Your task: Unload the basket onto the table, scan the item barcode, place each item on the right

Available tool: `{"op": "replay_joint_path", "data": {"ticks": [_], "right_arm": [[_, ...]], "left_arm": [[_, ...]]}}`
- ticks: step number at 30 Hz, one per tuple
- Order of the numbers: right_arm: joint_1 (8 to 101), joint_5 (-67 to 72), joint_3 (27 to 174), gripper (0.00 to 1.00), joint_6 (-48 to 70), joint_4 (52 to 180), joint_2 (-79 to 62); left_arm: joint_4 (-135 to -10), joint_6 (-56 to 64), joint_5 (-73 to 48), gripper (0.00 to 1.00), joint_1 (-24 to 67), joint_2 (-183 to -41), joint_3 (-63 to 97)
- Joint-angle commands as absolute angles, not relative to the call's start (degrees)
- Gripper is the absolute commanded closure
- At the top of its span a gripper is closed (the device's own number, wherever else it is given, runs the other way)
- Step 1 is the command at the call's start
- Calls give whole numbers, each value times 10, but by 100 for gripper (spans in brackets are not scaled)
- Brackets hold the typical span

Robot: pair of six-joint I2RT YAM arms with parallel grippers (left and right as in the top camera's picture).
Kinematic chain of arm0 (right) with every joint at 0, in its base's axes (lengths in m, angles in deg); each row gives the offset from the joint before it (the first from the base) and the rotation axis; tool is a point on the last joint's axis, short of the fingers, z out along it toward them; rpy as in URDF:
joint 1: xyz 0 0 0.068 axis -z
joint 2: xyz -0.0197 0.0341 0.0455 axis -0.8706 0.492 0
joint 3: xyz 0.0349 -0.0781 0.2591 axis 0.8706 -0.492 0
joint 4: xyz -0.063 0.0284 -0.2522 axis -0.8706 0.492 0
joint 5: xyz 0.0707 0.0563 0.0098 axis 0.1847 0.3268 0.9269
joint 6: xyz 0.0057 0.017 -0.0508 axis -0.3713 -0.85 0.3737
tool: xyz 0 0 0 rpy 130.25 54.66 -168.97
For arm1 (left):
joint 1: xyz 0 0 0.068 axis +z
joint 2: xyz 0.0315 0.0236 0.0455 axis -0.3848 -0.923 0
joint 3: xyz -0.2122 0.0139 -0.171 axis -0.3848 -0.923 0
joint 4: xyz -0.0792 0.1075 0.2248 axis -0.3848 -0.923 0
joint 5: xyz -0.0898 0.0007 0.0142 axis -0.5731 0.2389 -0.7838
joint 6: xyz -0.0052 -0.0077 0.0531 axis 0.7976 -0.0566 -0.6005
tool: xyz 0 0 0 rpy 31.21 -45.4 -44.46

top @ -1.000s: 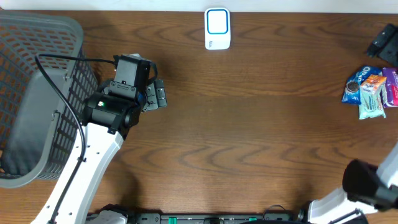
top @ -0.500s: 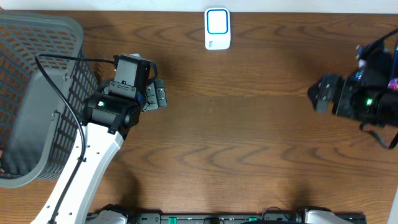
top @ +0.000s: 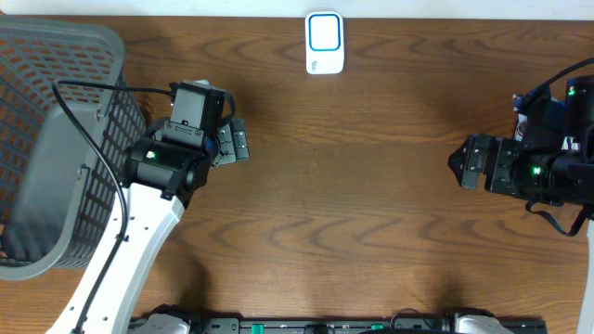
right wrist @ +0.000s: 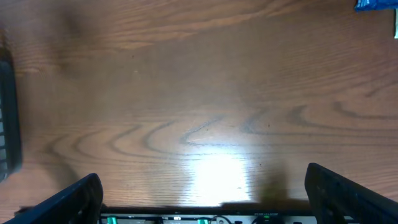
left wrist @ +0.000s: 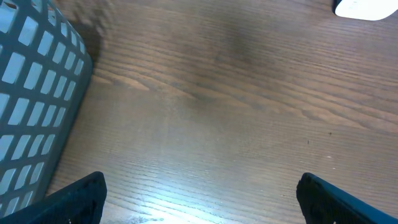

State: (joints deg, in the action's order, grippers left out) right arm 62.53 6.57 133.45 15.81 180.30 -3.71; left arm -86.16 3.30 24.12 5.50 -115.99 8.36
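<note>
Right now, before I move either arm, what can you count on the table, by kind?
Grey mesh basket: 1
White scanner: 1
Blue packet: 1, only a corner shows, in the right wrist view
Hands: 2, left hand and right hand, both open
Total: 5

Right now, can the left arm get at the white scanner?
Probably yes: left end effector is open, only bare table between it and the white scanner; basket is off to the other side.

The spread hand (left wrist: 200, 198) hangs over the wood table (left wrist: 205, 106), grey basket (left wrist: 31, 106) left, white device (left wrist: 367, 7) top-right.
</note>
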Motion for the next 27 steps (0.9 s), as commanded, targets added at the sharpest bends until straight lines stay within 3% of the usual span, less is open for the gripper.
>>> {"op": "replay_joint_path", "data": {"ticks": [1,15,27], "right_arm": [[621,65,1334,1,173,1804,-43],[575,37,1213,1,174,1742,-68],[526,37,854,1,204,1381,-333]], "left_arm": [[-863,22,244,2,56,-1161,86],[-863,22,244,2,56,-1161,86],[-863,22,244,2,56,-1161,86]]}}
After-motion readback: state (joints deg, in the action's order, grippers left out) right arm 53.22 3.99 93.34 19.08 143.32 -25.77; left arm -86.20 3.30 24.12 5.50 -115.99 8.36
